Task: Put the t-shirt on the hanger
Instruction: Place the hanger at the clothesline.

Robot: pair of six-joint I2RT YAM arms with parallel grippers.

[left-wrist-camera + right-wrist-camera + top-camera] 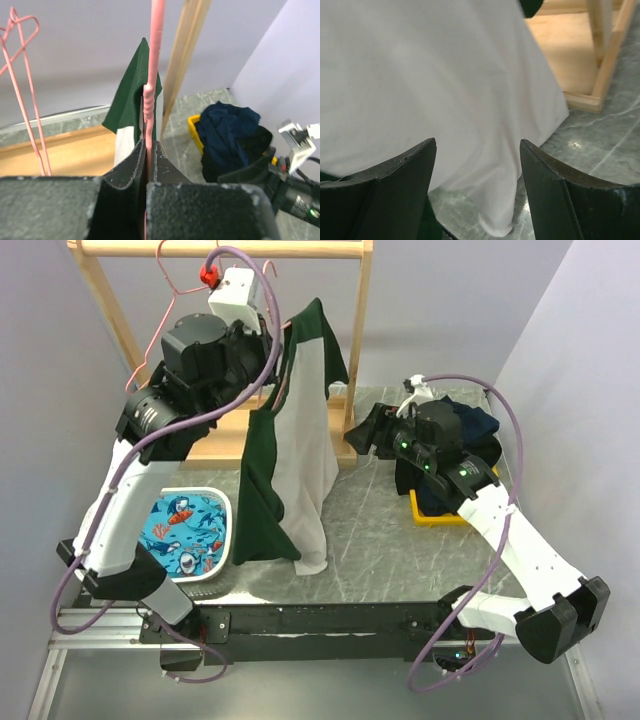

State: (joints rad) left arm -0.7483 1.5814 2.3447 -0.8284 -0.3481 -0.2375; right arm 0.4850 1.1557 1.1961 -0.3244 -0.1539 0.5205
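Grey marbled counter [390, 540] lies beneath the green-and-pale t-shirt [300, 460], hanging draped on the pink hanger [153, 75]. My left gripper [148, 150] is clamped on that hanger's wire; my right gripper [477, 150] gapes wide, empty, facing the pale cloth.

Navy clothes heap [478, 426] sits in yellow bin [436, 517].

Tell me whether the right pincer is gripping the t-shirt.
No, the right pincer stands open, with the t-shirt hanging beyond it.

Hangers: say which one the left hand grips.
The hanger carrying the t-shirt, pinched in the left hand; the others hang bare from the rail.
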